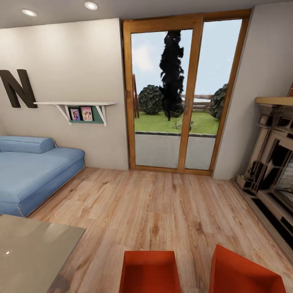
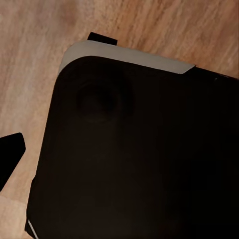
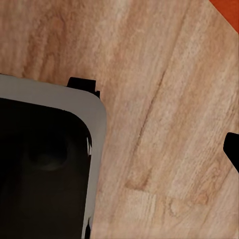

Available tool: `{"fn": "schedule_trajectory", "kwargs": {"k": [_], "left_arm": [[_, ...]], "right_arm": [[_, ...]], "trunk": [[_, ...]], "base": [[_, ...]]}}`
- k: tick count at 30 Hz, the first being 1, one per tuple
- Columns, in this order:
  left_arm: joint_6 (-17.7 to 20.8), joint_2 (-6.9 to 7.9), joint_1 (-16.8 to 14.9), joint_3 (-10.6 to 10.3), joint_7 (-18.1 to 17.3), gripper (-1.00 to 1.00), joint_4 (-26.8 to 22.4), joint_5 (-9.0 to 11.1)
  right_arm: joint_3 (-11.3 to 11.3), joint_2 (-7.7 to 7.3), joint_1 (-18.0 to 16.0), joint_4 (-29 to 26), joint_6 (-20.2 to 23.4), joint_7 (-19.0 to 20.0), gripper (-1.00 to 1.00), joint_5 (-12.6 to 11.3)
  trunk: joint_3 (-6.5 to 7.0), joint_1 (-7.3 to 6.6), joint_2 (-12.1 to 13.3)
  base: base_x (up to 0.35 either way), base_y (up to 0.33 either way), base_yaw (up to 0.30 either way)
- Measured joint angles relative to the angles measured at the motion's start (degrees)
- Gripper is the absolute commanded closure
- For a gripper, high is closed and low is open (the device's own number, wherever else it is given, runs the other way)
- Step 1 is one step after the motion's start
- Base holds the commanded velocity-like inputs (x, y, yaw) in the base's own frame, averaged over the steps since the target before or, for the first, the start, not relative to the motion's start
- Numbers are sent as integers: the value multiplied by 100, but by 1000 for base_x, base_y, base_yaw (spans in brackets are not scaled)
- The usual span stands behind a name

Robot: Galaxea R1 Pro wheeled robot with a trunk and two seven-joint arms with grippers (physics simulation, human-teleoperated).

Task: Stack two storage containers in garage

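We see two orange-red bins side by side on the wood floor [image 1: 154, 211] of the living room: one bin [image 1: 149, 272] ahead of us, the other bin [image 1: 240, 273] just right of it, tilted. A blue sofa [image 1: 32, 171] sits left, glass doors [image 1: 179, 97] ahead. We cannot tell either gripper's state.

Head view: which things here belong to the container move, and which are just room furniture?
Job:
left storage container, on the wood floor
right storage container, tilted, beside it

Just there:
blue sofa
glass table
fireplace
glass doors
wall shelf with pictures
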Motion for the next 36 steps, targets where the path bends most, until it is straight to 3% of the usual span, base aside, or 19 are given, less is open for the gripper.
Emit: {"fn": "schedule_trajectory", "kwargs": {"k": [36], "left_arm": [[-1,10,1,-2,-3,-100,5,5]], "right_arm": [[5,16,1,0,-10,-3,-100,16]], "trunk": [[0,0,0]], "base": [[-11,-27,0]]}}
